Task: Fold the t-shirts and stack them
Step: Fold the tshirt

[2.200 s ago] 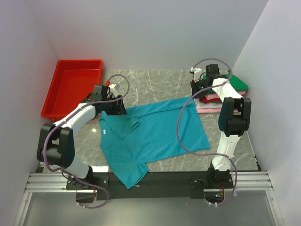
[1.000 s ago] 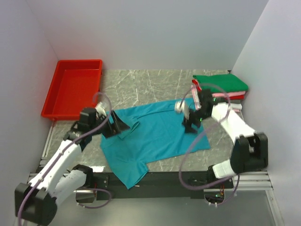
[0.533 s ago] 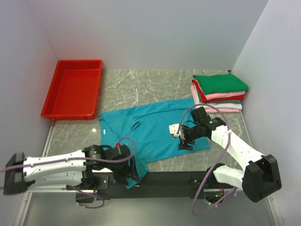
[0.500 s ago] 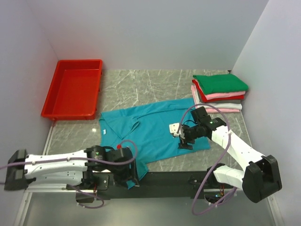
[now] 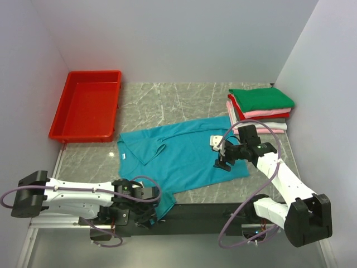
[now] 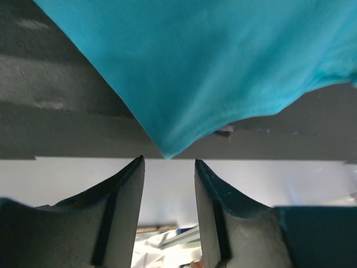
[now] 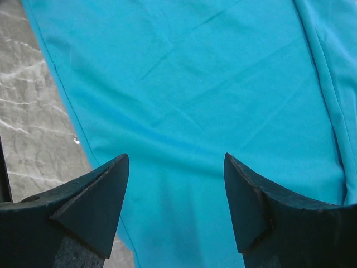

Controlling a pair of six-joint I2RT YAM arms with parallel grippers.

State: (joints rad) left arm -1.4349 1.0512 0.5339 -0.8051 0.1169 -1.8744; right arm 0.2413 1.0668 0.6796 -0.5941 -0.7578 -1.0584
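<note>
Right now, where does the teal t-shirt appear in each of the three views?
Top external: teal t-shirt spread on marble table, one corner over the near edge.
Left wrist: upper part of frame, that corner pointing at the left gripper.
Right wrist: most of the frame.
Shared landmark: marble table, top and right wrist only.

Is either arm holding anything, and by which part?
Nothing is held. The left end effector is open, just short of a corner of the teal cloth t-shirt; the right end effector is open above it.
</note>
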